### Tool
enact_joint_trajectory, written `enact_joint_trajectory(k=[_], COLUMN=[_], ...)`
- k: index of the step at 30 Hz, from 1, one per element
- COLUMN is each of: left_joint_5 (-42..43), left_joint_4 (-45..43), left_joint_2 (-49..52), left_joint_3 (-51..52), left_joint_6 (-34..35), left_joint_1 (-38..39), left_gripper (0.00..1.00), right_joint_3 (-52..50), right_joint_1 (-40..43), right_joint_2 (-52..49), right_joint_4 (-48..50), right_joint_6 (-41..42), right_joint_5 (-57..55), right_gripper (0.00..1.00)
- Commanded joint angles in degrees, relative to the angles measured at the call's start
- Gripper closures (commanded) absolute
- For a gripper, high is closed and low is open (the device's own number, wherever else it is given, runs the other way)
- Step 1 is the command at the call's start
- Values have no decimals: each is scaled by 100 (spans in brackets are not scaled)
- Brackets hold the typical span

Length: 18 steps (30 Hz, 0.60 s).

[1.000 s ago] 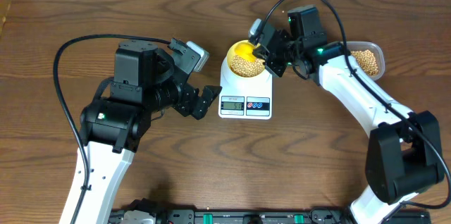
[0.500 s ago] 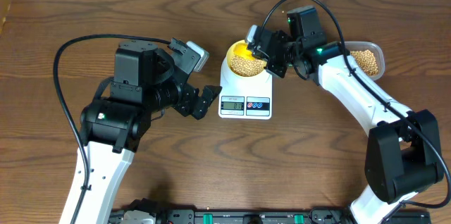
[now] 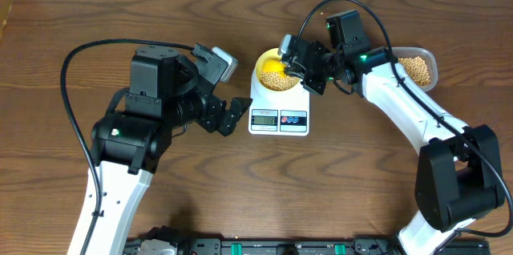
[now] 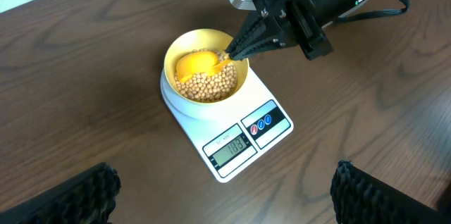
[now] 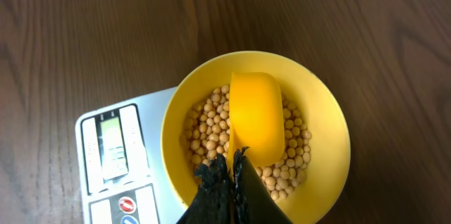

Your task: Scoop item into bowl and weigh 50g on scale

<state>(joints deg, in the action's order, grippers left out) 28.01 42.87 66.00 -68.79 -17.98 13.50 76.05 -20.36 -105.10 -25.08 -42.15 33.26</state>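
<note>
The pale yellow bowl [image 3: 261, 66] stands on the white scale [image 3: 279, 119], holding a heap of tan beans [image 3: 284, 81]. My right gripper [image 3: 297, 61] is shut on the handle of a yellow scoop [image 3: 273, 67], whose head lies over the beans inside the bowl. In the right wrist view the scoop [image 5: 255, 115] shows no beans on it, with beans [image 5: 206, 131] around it and the bowl [image 5: 331, 129] beneath. My left gripper [image 3: 235, 116] hangs open, left of the scale and apart from it; its fingers [image 4: 77, 196] frame the scale [image 4: 271, 136] and bowl [image 4: 169, 65].
A clear plastic tub [image 3: 430, 56] with more beans [image 3: 414, 69] sits at the far right, behind my right arm. The scale's display [image 4: 231, 146] and three round buttons [image 4: 261, 122] face the front edge of the brown wooden table [image 3: 337, 183].
My right gripper has shifted slightly toward the front edge of the table and the scoop's head has come further over the beans in the bowl. The left arm has stayed still.
</note>
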Motion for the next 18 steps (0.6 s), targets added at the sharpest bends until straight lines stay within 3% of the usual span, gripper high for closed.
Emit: enact_joint_trajectory(k=[1,8,18], left_joint_5=[48,50,48], left_joint_4=[-2,-2,-2], left_joint_2=[22,22,22], left_joint_3=[28,28,28], left_joint_6=[9,9,9], left_joint_1=[-31,-31,-31], left_gripper=[2,2,2], right_joint_3=[-7,-7,-7], right_joint_1=[20,208,271], right_joint_2=[26,26,26], right_joint_4=[-48,-94,-413], right_joint_6=[387,1091,1126], right_joint_5=[164,166,190], right_gripper=[99,99,99])
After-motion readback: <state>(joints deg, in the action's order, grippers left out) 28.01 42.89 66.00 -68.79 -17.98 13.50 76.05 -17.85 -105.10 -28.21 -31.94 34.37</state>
